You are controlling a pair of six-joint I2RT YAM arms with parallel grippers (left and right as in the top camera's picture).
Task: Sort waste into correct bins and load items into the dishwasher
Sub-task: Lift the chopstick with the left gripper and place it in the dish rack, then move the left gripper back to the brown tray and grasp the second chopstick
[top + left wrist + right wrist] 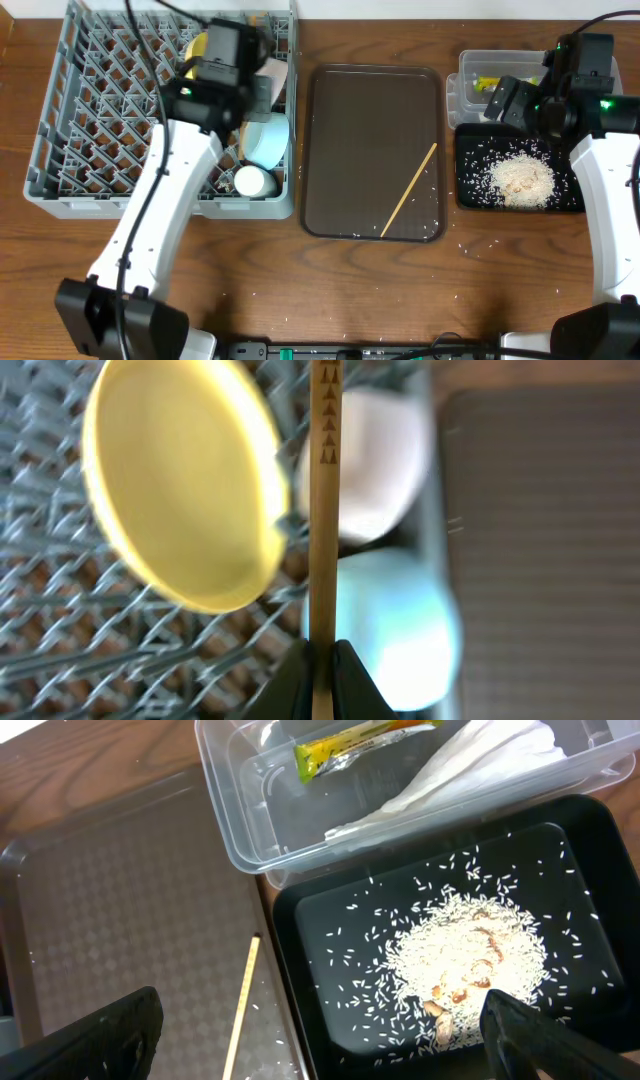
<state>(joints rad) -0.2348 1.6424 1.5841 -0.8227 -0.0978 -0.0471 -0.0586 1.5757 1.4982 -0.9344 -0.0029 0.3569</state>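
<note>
Meanwhile, a chopstick (323, 510) is pinched by the left fingers (287, 685) over the dish rack (70, 120); a careful release into it is likely called for next. The right fingers (110, 1030) are held spread above the black tray (590, 850).

The white-and-black left arm (150, 225) rises from its dark base in the lower left of the overhead frame and slants up to the right, ending in a black wrist (222, 60) near the top, left of centre. The left gripper (322, 665) points up the wrist frame, its dark fingers (290, 682) pinched onto a thin light wooden chopstick (323, 510) that stands upright between them. The white right arm (603, 195) runs up the right edge, with its black wrist (560, 95) bent leftward. The right gripper (320, 1015) is spread wide and holds nothing, with one black finger (110, 1035) in each lower corner.
</note>
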